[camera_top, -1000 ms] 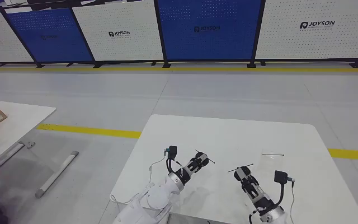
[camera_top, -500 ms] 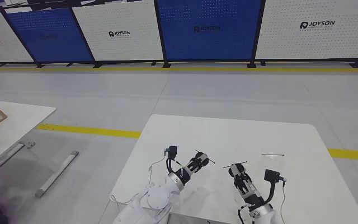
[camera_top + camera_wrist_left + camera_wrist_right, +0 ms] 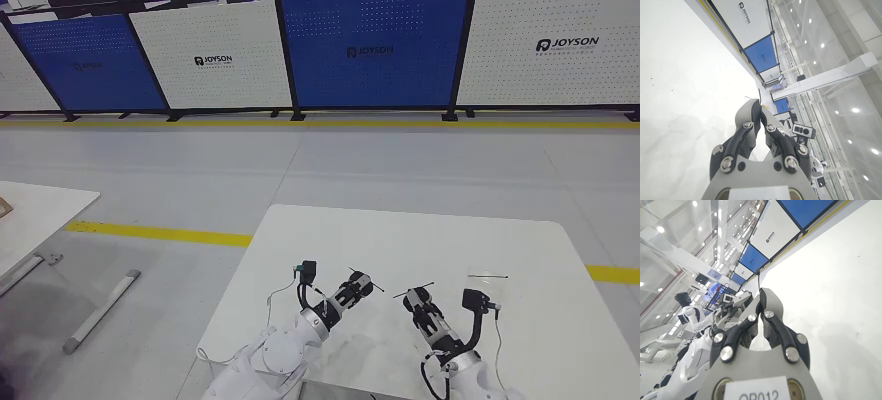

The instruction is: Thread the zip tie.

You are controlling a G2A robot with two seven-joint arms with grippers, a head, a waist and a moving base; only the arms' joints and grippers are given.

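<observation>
The left gripper (image 3: 361, 283) was pinched shut on a thin black zip tie (image 3: 368, 281) above the white table (image 3: 330, 235). Near it, the right gripper (image 3: 413, 296) was squeezed shut on a second zip tie (image 3: 415, 290). A third zip tie (image 3: 488, 276) lay flat farther right.

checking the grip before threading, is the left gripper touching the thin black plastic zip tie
Touching. The left wrist view shows the left gripper shut on the thin black plastic zip tie, its strip pinched between the pads and sticking out past the tips.
</observation>
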